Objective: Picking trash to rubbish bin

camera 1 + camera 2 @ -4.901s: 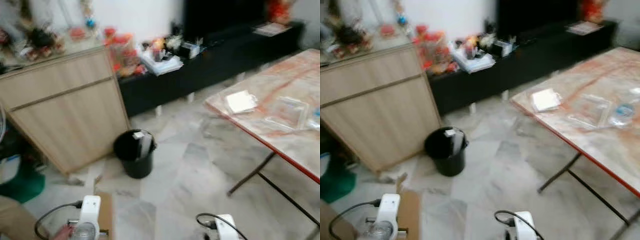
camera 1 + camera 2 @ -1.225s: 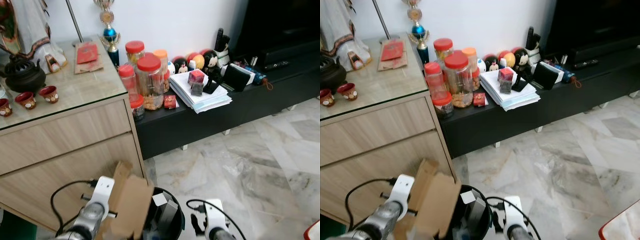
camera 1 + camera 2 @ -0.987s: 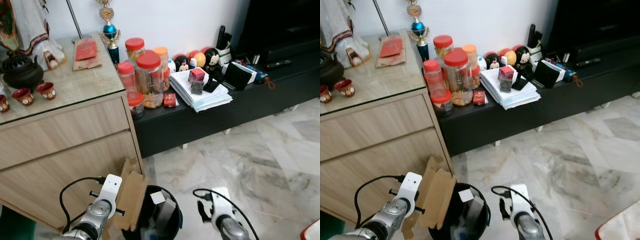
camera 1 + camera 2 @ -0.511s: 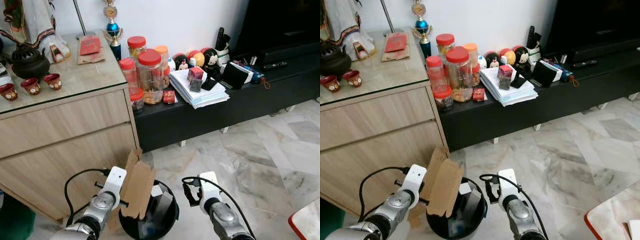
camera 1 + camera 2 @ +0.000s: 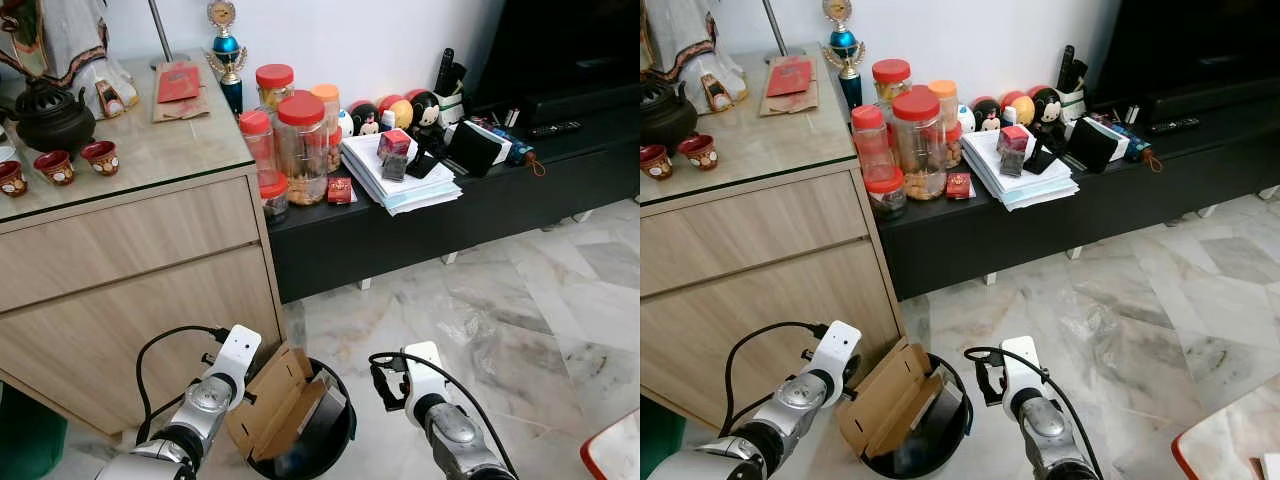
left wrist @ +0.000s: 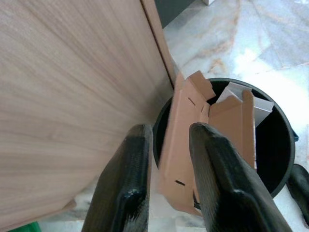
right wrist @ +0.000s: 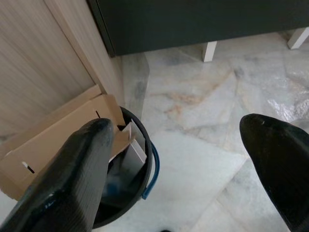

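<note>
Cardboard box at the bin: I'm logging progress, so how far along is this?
Done: the bin already holds some paper trash. In hand: nothing; the cardboard box rests in the bin, with the left gripper open and empty above it. Left: moving the left gripper away. The right gripper hangs open beside the bin.

bin (image 5: 335,455): sitting at lower centre, just before the cabinet (image 5: 130,280)
cardboard box (image 5: 275,415): leaning in the bin
low unit (image 5: 450,215): standing right of the cabinet
</note>
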`<state>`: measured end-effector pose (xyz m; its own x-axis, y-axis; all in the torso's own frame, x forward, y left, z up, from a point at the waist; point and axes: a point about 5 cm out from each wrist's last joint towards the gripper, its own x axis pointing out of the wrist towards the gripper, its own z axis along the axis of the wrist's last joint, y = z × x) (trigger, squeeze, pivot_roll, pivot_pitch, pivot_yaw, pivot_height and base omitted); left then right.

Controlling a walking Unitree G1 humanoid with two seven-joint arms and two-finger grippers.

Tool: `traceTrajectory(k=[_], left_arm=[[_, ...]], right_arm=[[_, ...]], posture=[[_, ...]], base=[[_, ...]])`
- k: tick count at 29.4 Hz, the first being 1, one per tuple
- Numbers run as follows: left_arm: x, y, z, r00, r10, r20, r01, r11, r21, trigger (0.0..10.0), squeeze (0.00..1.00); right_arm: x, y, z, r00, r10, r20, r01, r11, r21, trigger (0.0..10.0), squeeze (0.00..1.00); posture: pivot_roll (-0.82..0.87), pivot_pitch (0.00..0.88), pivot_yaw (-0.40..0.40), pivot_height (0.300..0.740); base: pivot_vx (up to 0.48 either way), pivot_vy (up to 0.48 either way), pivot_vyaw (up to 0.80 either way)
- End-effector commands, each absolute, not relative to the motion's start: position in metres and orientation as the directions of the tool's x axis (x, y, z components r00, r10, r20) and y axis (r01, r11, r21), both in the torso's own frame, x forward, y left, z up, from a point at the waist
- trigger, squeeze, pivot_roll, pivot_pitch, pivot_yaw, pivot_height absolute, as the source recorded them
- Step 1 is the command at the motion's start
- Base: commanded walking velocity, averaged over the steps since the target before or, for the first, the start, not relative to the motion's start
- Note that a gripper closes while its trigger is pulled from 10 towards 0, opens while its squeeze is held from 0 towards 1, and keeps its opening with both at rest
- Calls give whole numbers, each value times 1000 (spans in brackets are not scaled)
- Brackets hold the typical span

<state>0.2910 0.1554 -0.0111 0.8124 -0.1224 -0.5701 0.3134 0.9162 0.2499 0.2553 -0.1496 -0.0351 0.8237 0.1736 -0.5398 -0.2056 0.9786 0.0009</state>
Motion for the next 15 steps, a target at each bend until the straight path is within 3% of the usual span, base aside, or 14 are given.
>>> traceTrajectory(k=[1,9,15], left_arm=[[279,169,-22,783,-67,-618,288,920,266,10000,0],[236,198,-54,648,70,-758,210,941,266,10000,0],[215,198,-67,584,25,-811,249,946,209,10000,0]], right_arm=[[247,-154,-42,806,144,-574,-177,984,-1,10000,0],[217,-163,-64,731,71,-679,-110,994,-14,10000,0],[199,-165,-74,689,53,-723,-85,996,-8,10000,0]], posture=[[-112,56,1,740],[-98,51,13,740],[-91,50,21,740]], base=[[0,0,0],[0,0,0],[0,0,0]])
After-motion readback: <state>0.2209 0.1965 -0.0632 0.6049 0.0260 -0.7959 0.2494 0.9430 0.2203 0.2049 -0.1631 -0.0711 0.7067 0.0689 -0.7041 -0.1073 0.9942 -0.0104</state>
